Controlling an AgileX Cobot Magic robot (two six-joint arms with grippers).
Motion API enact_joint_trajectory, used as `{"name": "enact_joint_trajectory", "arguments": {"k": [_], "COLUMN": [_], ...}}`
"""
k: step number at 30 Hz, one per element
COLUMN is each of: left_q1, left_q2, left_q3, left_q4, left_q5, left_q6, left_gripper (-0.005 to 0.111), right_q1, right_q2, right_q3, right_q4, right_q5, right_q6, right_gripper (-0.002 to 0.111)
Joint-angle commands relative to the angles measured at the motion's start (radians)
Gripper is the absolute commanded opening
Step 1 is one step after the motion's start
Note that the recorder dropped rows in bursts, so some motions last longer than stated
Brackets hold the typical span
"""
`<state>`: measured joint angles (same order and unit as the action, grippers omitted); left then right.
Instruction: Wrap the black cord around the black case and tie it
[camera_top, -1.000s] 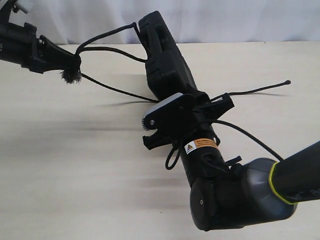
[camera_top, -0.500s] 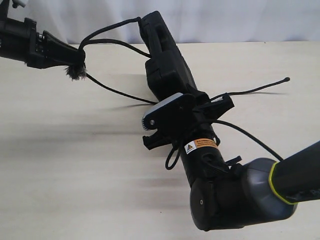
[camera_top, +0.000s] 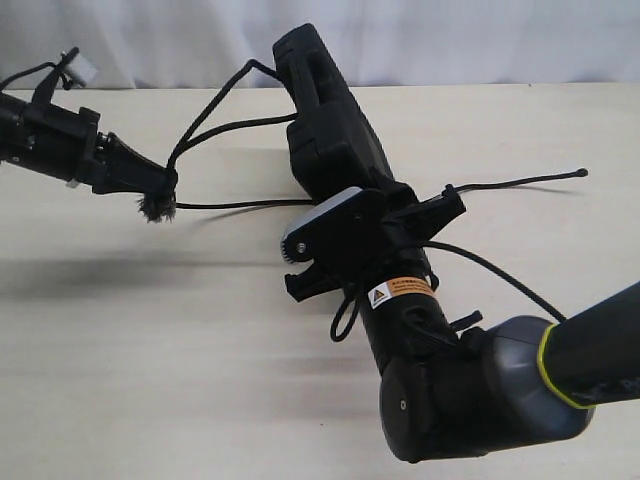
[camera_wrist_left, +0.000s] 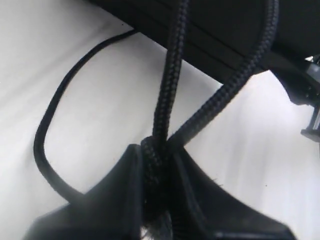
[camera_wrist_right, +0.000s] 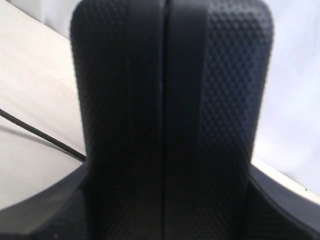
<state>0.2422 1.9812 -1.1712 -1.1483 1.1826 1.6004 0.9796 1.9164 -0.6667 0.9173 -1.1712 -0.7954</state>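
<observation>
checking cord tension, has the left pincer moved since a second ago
Yes. The left pincer, shut on the black cord, has come down the exterior view, away from the table's back edge.

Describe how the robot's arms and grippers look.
Both arms are black. The right arm has a dark grey joint, a yellow-green ring, an orange-white warning label and black cables; the right gripper bears a silver-grey plate. The left arm carries a small white part; the left gripper is narrow.

Pale wood-grain table (camera_top: 150, 330), black cord (camera_top: 520, 181) trailing across it.
</observation>
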Motion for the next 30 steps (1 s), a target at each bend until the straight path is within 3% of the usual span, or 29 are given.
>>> {"name": "enact_joint_trajectory", "arguments": {"k": [1, 9, 19, 23, 30], "left_q1": [-0.050, -0.162, -0.185, -0.225, -0.267], "left_q2": [0.004, 0.006, 0.026, 0.037, 0.037], "left_q3": [-0.006, -0.006, -0.006, -0.006, -0.033], "left_q4": [0.079, 0.166, 0.257, 0.332, 0.324], "left_q5": [-0.040, -0.129, -0.151, -0.256, -0.381], "left_q6": [-0.045, -0.061, -0.085, -0.078, -0.057], "left_gripper": [0.000, 0.000, 0.000, 0.000, 0.000], "right_q1": [-0.006, -0.006, -0.006, -0.006, -0.006], "right_q2": [-0.012, -0.012, -0.012, -0.012, -0.012], "right_q3": [-0.006, -0.006, -0.006, -0.006, -0.006], "right_q4": [-0.047, -0.047, -0.044, -0.044, -0.044], "right_q5": [-0.050, -0.050, -0.050, -0.050, -0.050], "right_q6": [-0.004, -0.004, -0.004, -0.004, -0.004], "right_gripper": [0.004, 0.004, 0.004, 0.004, 0.004]}}
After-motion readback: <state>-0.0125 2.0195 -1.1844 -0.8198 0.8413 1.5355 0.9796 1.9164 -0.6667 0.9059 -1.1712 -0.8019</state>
